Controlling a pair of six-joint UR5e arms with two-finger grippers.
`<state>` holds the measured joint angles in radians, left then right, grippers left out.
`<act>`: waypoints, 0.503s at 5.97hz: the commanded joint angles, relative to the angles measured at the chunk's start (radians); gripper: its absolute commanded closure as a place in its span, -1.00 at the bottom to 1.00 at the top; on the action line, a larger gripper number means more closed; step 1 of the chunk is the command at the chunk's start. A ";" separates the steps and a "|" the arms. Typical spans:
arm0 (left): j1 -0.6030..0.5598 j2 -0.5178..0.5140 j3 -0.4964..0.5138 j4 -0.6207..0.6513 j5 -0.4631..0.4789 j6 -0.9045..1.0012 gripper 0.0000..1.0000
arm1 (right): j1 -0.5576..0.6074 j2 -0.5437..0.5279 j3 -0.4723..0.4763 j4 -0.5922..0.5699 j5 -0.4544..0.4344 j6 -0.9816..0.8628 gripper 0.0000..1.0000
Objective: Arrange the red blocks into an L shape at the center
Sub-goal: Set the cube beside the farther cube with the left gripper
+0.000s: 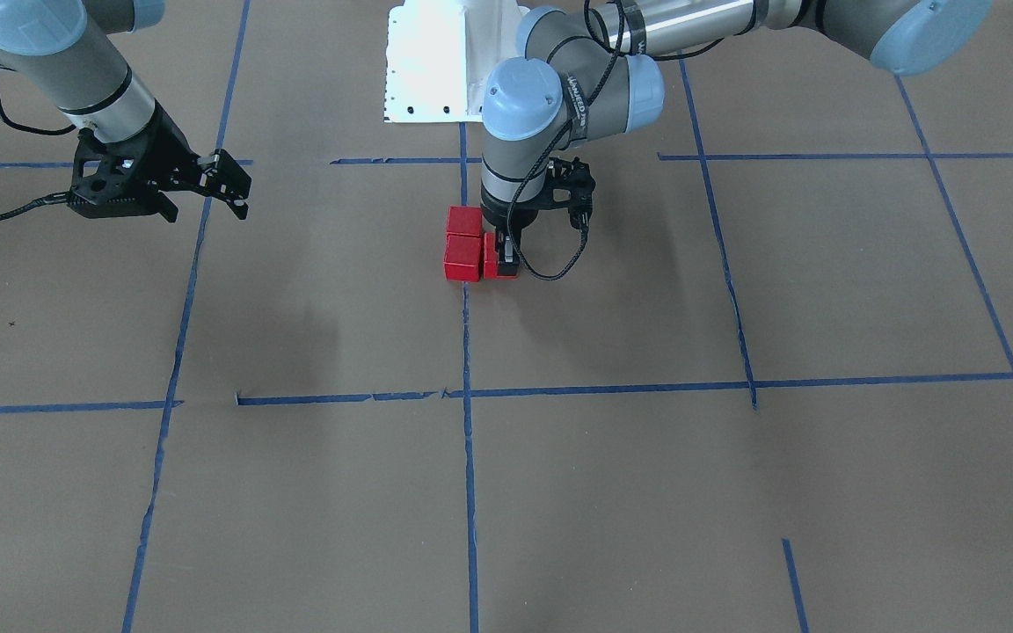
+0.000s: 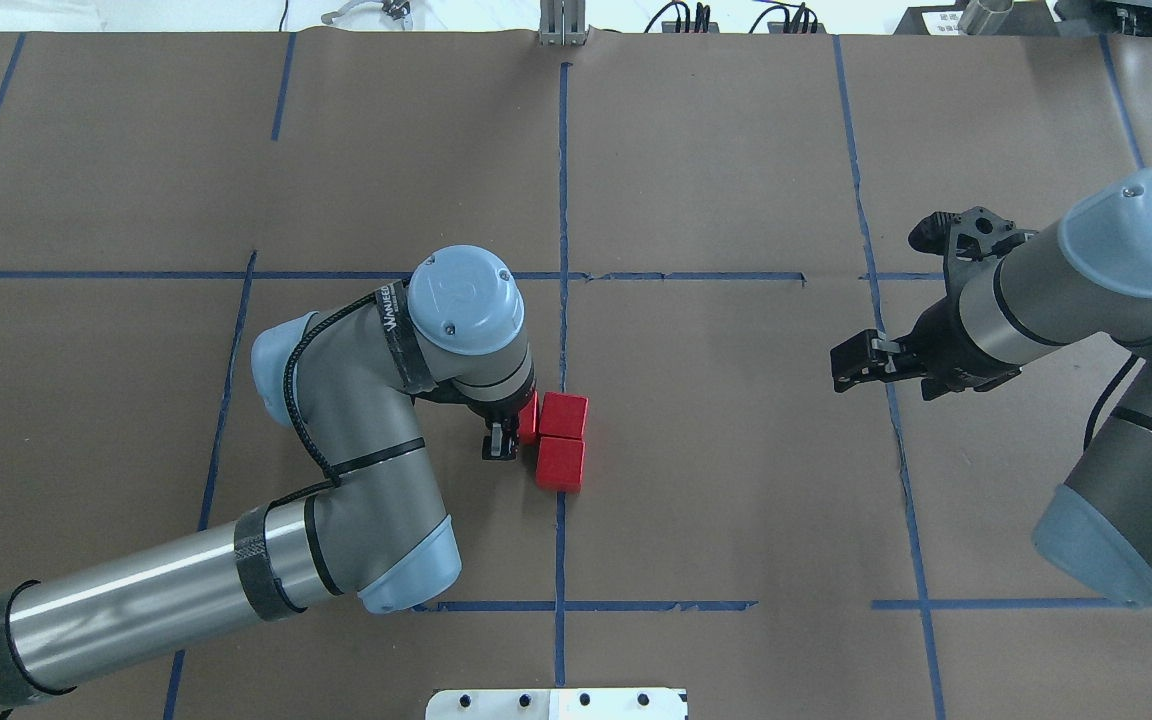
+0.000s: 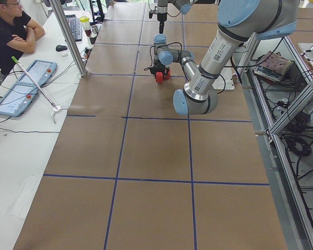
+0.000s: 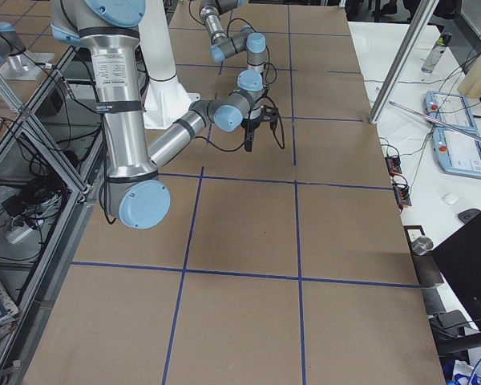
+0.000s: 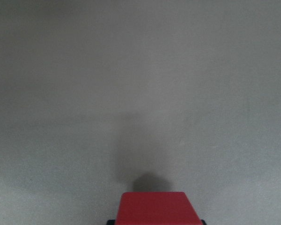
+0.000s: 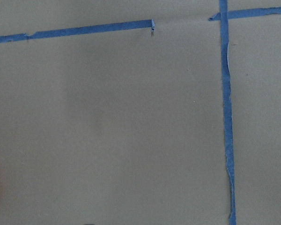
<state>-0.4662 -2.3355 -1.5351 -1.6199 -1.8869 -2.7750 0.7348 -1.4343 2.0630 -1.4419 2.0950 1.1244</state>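
Note:
Two red blocks (image 2: 563, 413) (image 2: 560, 463) sit touching in a short column on the center rectangle (image 2: 716, 450), on its vertical blue tape line. My left gripper (image 2: 504, 440) points straight down and is shut on the third red block (image 2: 529, 418), low at the paper and against the left side of the farther block. In the front view the held block (image 1: 494, 265) sits right of the pair (image 1: 462, 258). The left wrist view shows the held block (image 5: 157, 208) at its bottom edge. My right gripper (image 2: 854, 364) hovers open and empty over the center's right border.
Blue tape lines (image 2: 563, 200) split the brown paper into grid cells. The white robot base plate (image 1: 432, 61) stands at the table's robot-side edge. An operator (image 3: 10, 31) sits at a side desk with tablets (image 3: 21, 91).

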 commanded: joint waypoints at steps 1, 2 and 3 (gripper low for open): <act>0.001 -0.007 0.013 -0.003 0.000 -0.001 0.92 | 0.000 0.000 0.000 0.000 0.000 0.000 -1.00; 0.001 -0.007 0.015 -0.006 0.003 -0.001 0.92 | 0.000 0.000 0.002 0.000 0.002 0.000 -1.00; 0.001 -0.008 0.018 -0.006 0.005 -0.001 0.90 | 0.002 0.000 0.002 0.000 0.002 0.000 -1.00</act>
<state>-0.4649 -2.3424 -1.5202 -1.6251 -1.8839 -2.7765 0.7351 -1.4343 2.0643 -1.4419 2.0965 1.1244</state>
